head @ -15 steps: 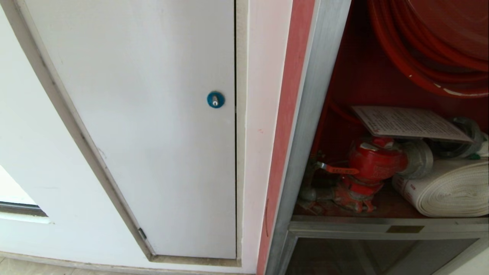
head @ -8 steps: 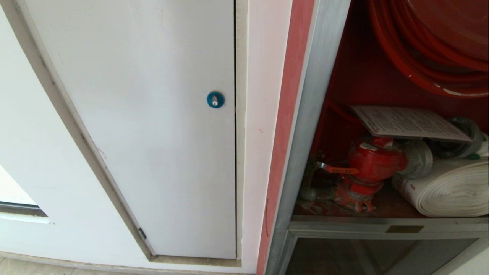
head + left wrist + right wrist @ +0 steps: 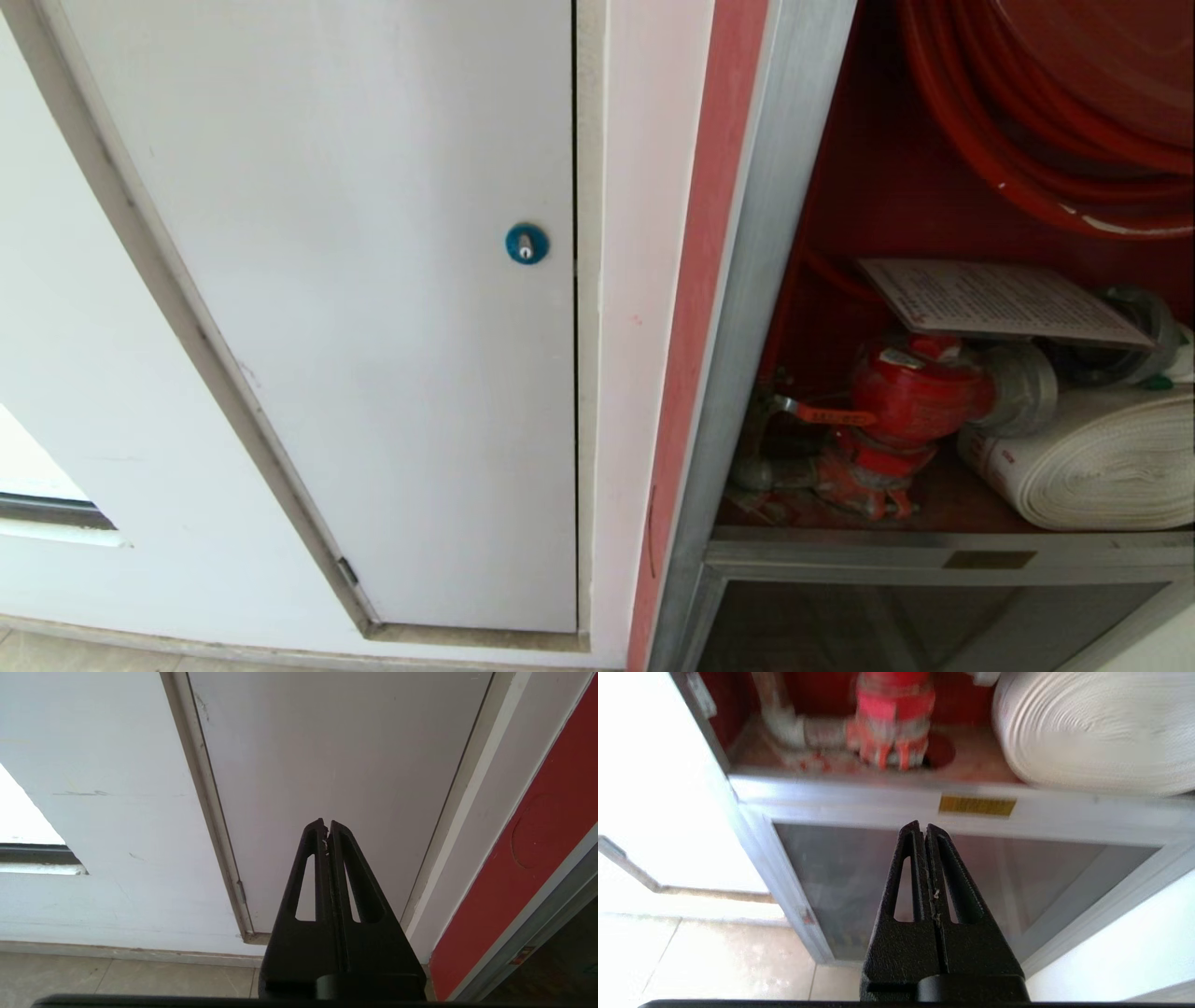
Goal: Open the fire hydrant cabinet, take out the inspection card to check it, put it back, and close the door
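The fire hydrant cabinet [image 3: 780,280] stands open, and the inspection card [image 3: 1004,301] lies flat on top of the red valve [image 3: 910,397], just beside the rolled white hose [image 3: 1102,457]. The door itself is not in view. The right gripper [image 3: 924,828] has its fingers pressed together and empty, low in front of the glass panel [image 3: 924,877] under the shelf. The left gripper [image 3: 326,826] is clenched too, facing the white panel with the blue lock [image 3: 527,244]. The card rests loosely, so a careless reach may push it behind the valve. The red hose reel [image 3: 1055,112] hangs close above and narrows the way in.
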Motion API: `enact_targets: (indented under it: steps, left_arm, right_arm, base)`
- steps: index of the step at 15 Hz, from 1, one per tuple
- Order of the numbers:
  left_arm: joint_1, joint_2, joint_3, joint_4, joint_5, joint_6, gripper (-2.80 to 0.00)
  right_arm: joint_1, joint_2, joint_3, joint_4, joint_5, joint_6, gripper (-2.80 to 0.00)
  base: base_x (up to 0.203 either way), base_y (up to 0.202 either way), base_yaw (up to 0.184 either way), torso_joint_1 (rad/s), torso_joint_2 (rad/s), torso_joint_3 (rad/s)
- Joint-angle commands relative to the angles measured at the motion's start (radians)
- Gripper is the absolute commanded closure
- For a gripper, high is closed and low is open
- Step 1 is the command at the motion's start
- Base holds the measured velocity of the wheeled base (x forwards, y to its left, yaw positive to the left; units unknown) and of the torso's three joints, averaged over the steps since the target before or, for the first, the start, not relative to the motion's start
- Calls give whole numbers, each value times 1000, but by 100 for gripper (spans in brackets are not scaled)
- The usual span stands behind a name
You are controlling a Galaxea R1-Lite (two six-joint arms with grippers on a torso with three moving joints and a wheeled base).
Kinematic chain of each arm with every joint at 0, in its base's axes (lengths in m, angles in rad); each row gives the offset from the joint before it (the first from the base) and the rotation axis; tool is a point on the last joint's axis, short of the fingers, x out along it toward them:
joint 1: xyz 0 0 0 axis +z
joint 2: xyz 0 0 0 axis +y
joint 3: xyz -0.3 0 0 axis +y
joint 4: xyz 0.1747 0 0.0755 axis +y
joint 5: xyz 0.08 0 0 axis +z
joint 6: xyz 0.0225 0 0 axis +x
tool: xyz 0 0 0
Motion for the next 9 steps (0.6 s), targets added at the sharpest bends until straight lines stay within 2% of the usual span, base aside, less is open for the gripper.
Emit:
enact_targets:
  steps: [1, 9]
  left_arm:
    - [0, 1, 20, -1, -1, 0, 0]
    - [0, 1, 20, -1, 0, 0, 0]
  right_arm:
    - [3, -46, 53, -4, 2, -1, 0]
    - [23, -187, 125, 2, 5, -21, 0]
  base:
    - [0, 0, 0, 0, 0, 0]
    - [0, 0, 0, 0, 0, 0]
